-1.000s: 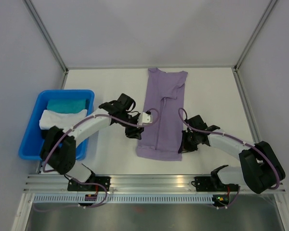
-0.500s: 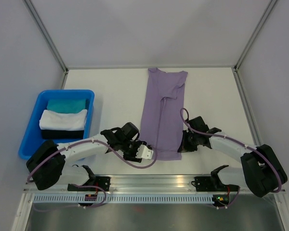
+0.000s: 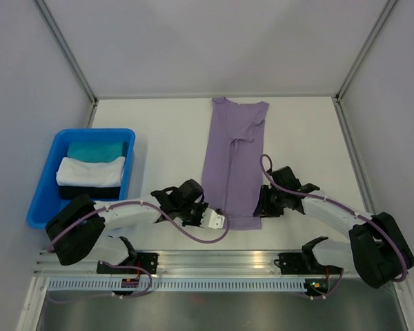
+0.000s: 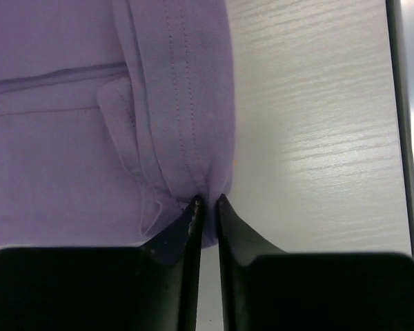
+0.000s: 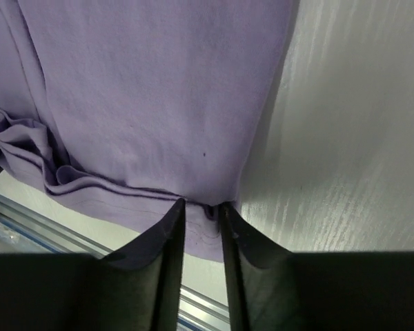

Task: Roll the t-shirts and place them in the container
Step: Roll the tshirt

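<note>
Because the t-shirt point(image 3: 234, 162) is thin and soft, it is likely very light and floppy. It will probably sag, bunch up and slide if only one spot is pulled. It lies in the middle of the table point(image 3: 159, 124), folded into one long strip. Its neck end is far from the arms and its bottom hem is near them. The best places to hold look like the two near corners of the hem, one for each arm, so the roll starts straight.

The left gripper point(image 4: 208, 201) is at the near left corner of the hem. Its fingers are almost together, and the cloth puckers right at their tips, so it looks pinched there. The right gripper point(image 5: 203, 205) is at the near right corner. Its fingers stand a little apart, with the hem showing between them, and they do not seem to squeeze it.

The top view shows the whole long strip and both arms at its near end. It also shows a blue bin point(image 3: 41, 200) far to the left, holding a teal cloth point(image 3: 93, 149) and a white cloth point(image 3: 90, 170). It cannot show how the fingers meet the cloth. The wrist views do show that. The left one shows the stitch lines and the little pucker. The right one shows soft wrinkles heaped along the hem.
</note>
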Robot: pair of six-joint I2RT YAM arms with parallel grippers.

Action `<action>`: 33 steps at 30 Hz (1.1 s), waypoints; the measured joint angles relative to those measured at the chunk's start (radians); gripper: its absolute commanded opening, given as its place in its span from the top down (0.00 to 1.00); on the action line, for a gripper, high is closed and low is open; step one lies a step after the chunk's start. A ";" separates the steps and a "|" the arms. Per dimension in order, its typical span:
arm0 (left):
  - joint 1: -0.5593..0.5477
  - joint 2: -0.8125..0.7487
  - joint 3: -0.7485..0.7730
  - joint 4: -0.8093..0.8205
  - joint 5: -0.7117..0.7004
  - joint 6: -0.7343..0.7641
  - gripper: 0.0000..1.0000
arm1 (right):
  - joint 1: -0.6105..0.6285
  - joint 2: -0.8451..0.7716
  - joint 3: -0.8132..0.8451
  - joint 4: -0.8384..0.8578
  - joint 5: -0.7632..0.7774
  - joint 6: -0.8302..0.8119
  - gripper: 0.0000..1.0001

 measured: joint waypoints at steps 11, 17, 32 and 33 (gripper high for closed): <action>0.042 -0.036 0.030 -0.094 0.084 -0.044 0.98 | 0.002 -0.224 0.216 -0.033 0.029 -0.180 0.49; 0.172 0.069 0.196 -0.233 0.270 -0.057 0.98 | 0.109 -0.286 0.275 0.043 -0.037 -0.615 0.47; 0.223 0.126 0.214 -0.338 0.352 -0.056 0.98 | 0.531 -0.285 -0.038 -0.077 0.067 -1.192 0.49; 0.223 0.131 0.215 -0.338 0.355 -0.057 0.98 | 0.547 -0.262 -0.039 -0.066 0.086 -1.193 0.49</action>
